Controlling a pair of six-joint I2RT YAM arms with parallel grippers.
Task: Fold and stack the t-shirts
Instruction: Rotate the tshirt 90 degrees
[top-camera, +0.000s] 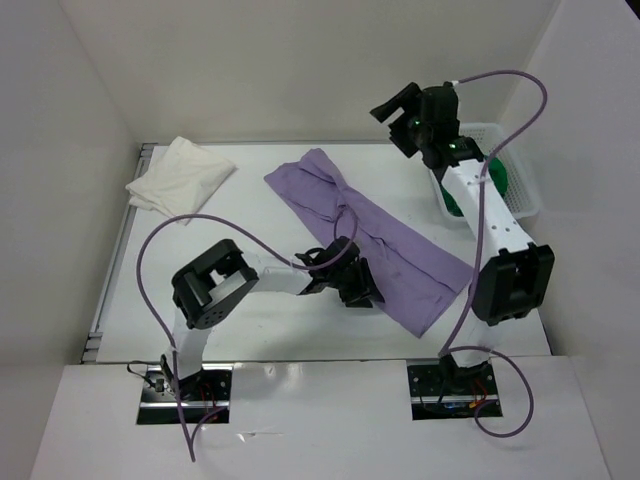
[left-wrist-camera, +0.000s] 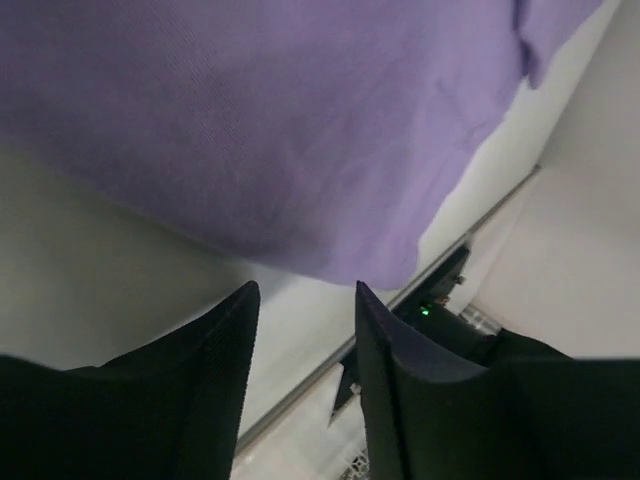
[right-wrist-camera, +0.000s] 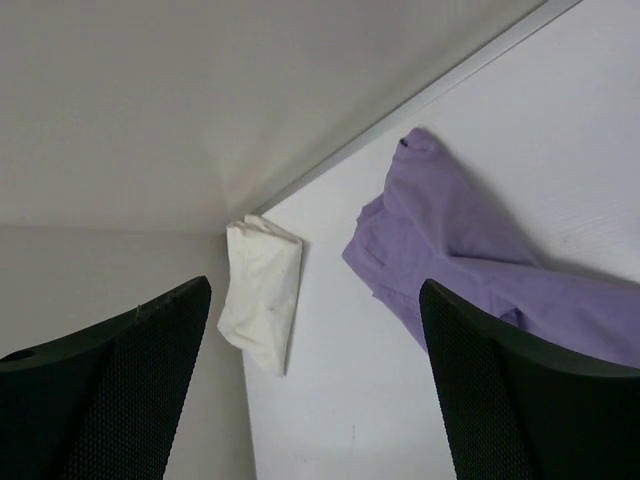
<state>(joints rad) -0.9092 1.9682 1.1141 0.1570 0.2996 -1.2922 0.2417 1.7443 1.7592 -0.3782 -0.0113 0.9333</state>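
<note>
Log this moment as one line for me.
purple t-shirt: flat, mid-table | white t-shirt: folded, far-left corner | left fingers: open, empty | right fingers: open, empty, raised

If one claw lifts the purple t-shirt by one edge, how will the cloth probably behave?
Likely floppy: the purple t-shirt lies flat with wrinkles and soft folds, so a lifted edge would probably drape and hang. It looks thin, so probably light. Pushed over the table, it would likely bunch up rather than slide whole.

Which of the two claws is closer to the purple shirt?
Left. The left gripper sits low at the edge of the purple shirt; the right gripper is raised high off to its right, near the basket.
</note>
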